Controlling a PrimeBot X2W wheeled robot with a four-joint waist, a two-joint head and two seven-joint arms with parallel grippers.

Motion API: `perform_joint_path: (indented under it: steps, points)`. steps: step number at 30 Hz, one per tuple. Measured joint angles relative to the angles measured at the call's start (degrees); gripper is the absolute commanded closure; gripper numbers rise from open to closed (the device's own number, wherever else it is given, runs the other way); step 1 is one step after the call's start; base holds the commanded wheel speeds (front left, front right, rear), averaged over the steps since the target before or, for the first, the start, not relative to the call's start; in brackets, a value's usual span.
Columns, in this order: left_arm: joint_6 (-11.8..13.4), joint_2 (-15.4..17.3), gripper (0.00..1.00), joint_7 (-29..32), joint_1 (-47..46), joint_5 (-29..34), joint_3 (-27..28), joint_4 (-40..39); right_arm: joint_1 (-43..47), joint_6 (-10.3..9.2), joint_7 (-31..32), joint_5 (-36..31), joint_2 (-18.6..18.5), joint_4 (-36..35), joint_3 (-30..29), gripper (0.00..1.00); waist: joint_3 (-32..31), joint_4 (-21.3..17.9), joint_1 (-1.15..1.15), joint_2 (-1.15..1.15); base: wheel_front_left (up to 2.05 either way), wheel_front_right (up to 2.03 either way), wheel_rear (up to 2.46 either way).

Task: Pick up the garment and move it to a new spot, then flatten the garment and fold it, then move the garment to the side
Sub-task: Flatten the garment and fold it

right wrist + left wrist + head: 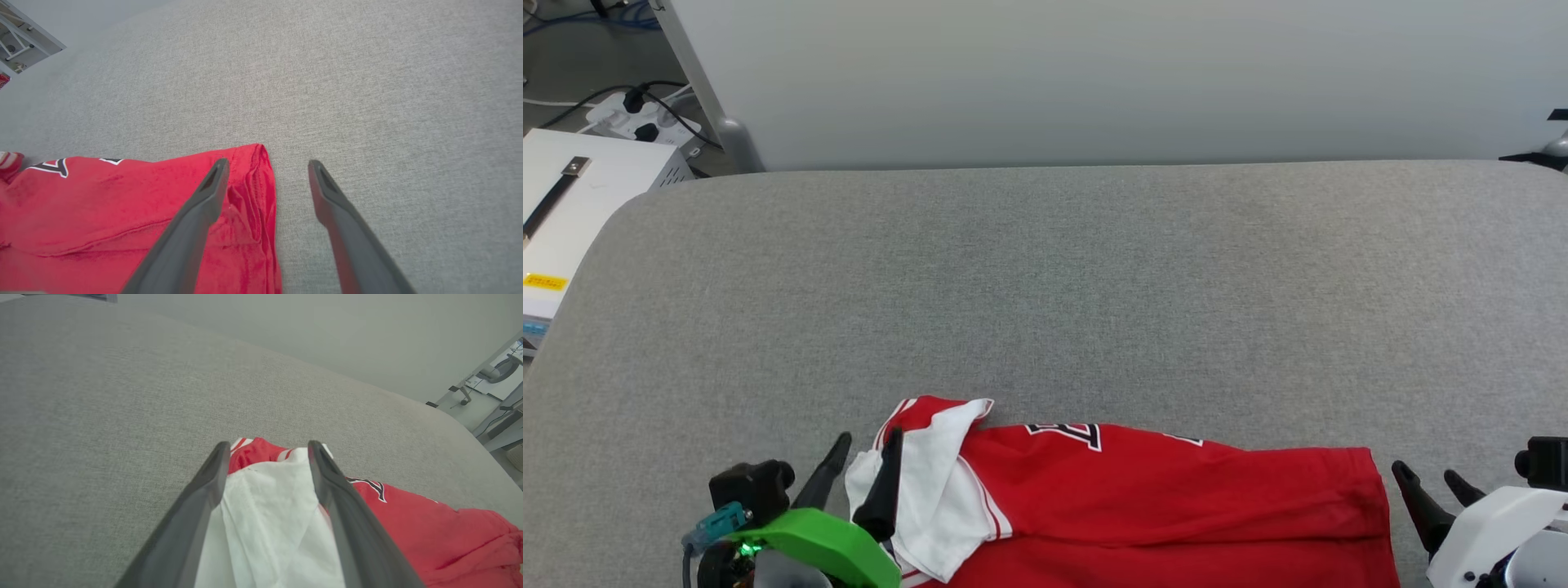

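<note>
Grey table (1045, 286) | shirt (1176, 498) lay lengthwise left-right, white sleeve (931, 490) end left, hem (1372, 506) right | left gripper (868, 435) spread over sleeve | right gripper (1425, 471) spread at hem

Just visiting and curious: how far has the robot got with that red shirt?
Seemingly early to midway. The garment lies stretched out fairly flat on the grey table. In hand: the left gripper is open astride the white sleeve, the right gripper open at the hem, neither gripping. Left: finishing the fold, then moving it aside.
</note>
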Motion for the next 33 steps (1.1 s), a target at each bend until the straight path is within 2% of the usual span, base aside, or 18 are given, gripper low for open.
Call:
perform_joint_path:
  steps: [9,16,24,25,26,33]
  points:
    - [0.6,-4.1,0.0,-0.1,-0.1,15.9,10.9,-7.8,0.0,0.0,12.4,-0.7,-3.8,-2.3,-0.5,0.0,0.5,1.6,0.0,0.0,0.0,0.0,0.0]
    - [-0.3,-6.4,0.0,-0.1,0.3,21.4,13.8,-11.7,-0.3,0.0,15.5,-0.5,-4.5,-1.4,0.2,0.0,3.0,2.9,0.0,0.0,0.0,0.0,0.0]
    - [-1.1,-8.4,0.0,-0.1,0.3,23.5,13.9,-12.5,-1.6,-0.09,18.8,2.0,-3.7,3.3,4.0,0.0,6.2,4.6,0.0,0.0,0.0,0.0,0.0]
    - [-1.6,-8.7,0.0,-0.1,0.3,24.0,14.0,-12.2,-2.0,-0.09,20.4,2.9,-3.6,4.0,4.8,0.75,6.9,5.0,0.0,0.0,0.0,0.0,0.0]
    - [-1.8,-9.0,0.0,-0.1,0.3,24.1,14.2,-12.2,-2.2,-0.1,21.0,3.3,-3.7,4.0,4.9,1.0,6.9,5.1,0.0,0.0,0.0,0.0,0.0]
    - [-2.6,-9.5,0.0,-0.1,0.3,25.0,14.9,-11.1,-3.3,-0.08,22.5,5.8,-3.0,4.1,5.5,1.0,5.5,4.6,0.0,0.0,0.0,0.0,0.0]
